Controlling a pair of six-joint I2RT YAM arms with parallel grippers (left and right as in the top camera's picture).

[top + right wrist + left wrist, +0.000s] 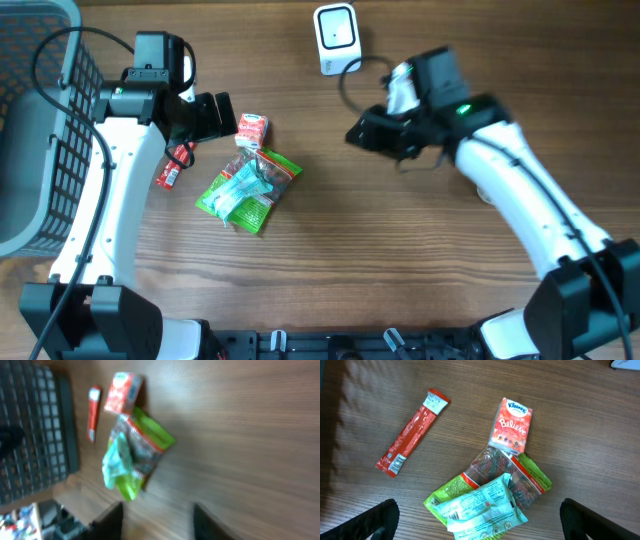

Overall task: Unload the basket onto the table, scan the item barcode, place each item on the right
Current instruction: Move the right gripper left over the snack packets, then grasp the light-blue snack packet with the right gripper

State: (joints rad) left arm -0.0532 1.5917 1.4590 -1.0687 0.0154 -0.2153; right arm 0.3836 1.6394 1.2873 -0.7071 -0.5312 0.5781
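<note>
The left arm bends over the tabletop (420, 280), its gripper (222, 112) spread wide, empty, just beside the Kleenex pack (251, 129). The right arm stretches low, its gripper (362, 133) narrowly apart, empty, well apart from the pack.

The only writing that reads clearly is on the small tissue pack (511, 426), which lies on the wooden table (580, 420). It shows the brand "Kleenex" on a white patch at its top end and, below that, the word "Believe" in large white script across the orange-red face. The red stick packet (411, 432), lying toward the table's left edge from the pack, carries white label panels at both ends, but their print is too small to make out. The green snack bag (536, 478) and the mint-green packet (482, 507) lying on it bear printed lines that are illegible. In the overhead and right wrist views no lettering can be read.
</note>
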